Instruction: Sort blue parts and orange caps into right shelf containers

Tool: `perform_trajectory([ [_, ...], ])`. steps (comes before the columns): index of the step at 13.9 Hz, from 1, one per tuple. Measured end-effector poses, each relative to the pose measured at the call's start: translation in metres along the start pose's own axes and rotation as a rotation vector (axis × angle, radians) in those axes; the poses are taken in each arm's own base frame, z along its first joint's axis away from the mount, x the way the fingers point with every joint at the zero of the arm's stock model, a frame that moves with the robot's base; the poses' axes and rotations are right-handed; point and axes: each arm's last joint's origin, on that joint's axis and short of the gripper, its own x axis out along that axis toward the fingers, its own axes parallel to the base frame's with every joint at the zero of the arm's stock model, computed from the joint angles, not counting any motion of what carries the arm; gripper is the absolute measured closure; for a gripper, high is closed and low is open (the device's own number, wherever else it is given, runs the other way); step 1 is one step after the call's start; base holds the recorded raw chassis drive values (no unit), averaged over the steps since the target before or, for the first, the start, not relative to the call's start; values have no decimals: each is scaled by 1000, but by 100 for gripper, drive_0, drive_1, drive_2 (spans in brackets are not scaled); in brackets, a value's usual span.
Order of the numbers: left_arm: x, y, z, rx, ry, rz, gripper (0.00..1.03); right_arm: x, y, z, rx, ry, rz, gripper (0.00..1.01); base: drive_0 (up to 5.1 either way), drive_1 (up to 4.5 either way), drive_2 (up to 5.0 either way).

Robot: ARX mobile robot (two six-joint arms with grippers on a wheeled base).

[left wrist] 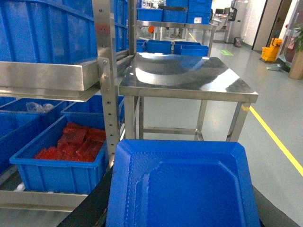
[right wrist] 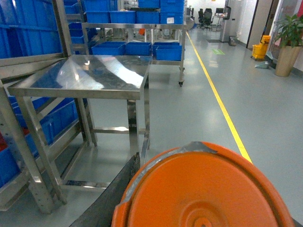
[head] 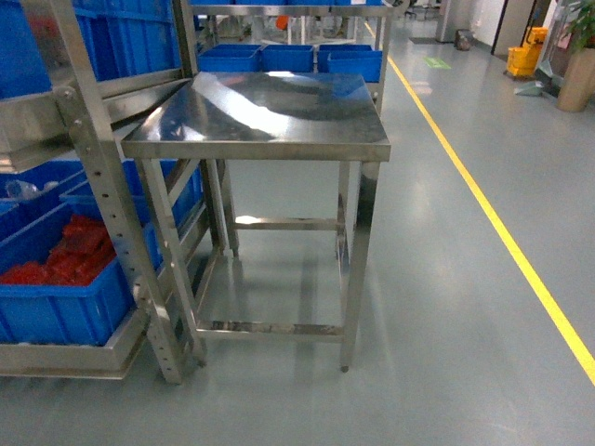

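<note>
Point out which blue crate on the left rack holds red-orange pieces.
The lower-shelf crate nearest the steel table; the crate behind it shows only clear bags.

Little of the machine shows. In the left wrist view a matte black edge (left wrist: 87, 210) slants across the bottom left, and a dark grey sliver (left wrist: 272, 208) sits at the bottom right. In the right wrist view a smooth dark grey strip (right wrist: 106, 198) slopes up from the bottom (whether these belong to the robot cannot be told).
</note>
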Motion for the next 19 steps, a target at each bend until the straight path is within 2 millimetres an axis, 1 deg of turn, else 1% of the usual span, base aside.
perform_trajectory([
  [19, 0, 0, 0, 0, 1, -2, 61, 0, 0, 0, 0, 0, 0, 59, -2, 432, -435],
])
